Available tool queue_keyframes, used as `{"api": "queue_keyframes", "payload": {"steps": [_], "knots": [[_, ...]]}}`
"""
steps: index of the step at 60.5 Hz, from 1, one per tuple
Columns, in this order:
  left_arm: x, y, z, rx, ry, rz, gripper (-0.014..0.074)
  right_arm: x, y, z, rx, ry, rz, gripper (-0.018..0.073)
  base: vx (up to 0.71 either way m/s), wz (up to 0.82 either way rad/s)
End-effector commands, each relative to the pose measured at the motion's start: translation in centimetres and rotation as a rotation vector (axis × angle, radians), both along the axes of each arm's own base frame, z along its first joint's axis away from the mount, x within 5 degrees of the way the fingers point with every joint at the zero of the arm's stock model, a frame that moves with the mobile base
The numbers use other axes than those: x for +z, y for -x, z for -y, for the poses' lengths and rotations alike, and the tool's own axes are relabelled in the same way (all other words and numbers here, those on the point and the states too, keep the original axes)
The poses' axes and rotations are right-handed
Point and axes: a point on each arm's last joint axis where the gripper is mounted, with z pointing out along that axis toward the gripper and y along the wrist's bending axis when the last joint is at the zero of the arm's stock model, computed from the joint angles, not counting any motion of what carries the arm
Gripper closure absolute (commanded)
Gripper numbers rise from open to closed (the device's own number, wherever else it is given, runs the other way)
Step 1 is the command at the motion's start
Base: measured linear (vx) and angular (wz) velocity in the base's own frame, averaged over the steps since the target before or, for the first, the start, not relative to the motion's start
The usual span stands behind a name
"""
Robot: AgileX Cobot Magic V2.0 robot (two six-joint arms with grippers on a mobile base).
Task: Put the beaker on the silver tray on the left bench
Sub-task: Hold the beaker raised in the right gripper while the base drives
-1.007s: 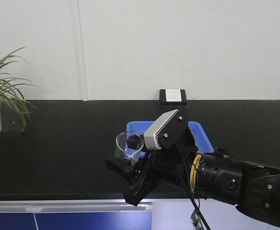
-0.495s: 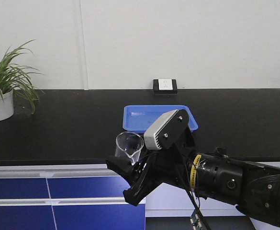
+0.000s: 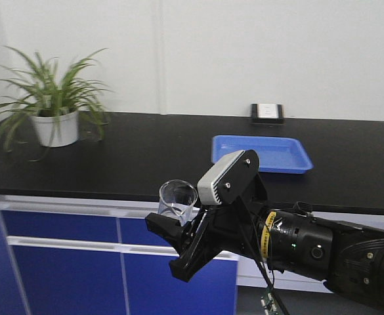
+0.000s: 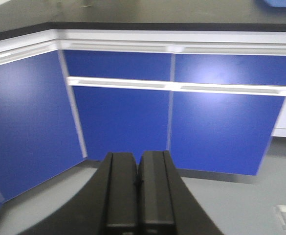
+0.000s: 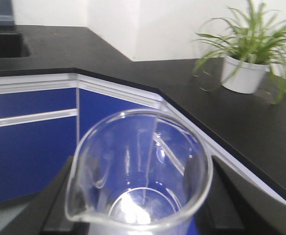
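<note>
A laboratory with a white wall, a long black countertop (image 3: 132, 157) and blue cabinet doors (image 3: 60, 262) beneath it. In the front view a potted green plant (image 3: 54, 111) in a white pot stands on the counter at about ten o'clock. A bright blue plastic tray (image 3: 262, 153) lies on the counter at about two o'clock, with a wall socket (image 3: 267, 112) just behind it. Near the frame's centre, toward six o'clock, the right gripper (image 3: 173, 244) holds the beaker (image 3: 178, 200) upright in the air in front of the cabinets, its black fingers closed on the lower part of the glass. A silver-grey camera housing (image 3: 228, 177) sits on that wrist. The right wrist view looks down into the beaker's open mouth, pouring lip at about eight o'clock. The left gripper (image 4: 138, 159) has its two fingers pressed together, holding nothing, pointed at blue cabinets above a grey floor (image 4: 240, 205).
</note>
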Motion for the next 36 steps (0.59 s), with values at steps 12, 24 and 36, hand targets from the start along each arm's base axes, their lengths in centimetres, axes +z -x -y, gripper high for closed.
{"api": "queue_keyframes", "payload": {"steps": [12,24,36], "knots": [[0.09,-0.19,-0.02,0.003,0.005,0.066,0.0595,2.90,0.66,0.16,0.020,-0.083,0.062,0.0571,-0.06,0.49],[0.09,-0.19,-0.02,0.003,0.005,0.066,0.0595,2.90,0.66,0.16,0.020,-0.083,0.062,0.0571,-0.01,0.72],[0.09,-0.19,-0.02,0.003,0.005,0.066,0.0595,2.90,0.66,0.16,0.020,-0.083,0.062,0.0571,0.05,0.96]]}}
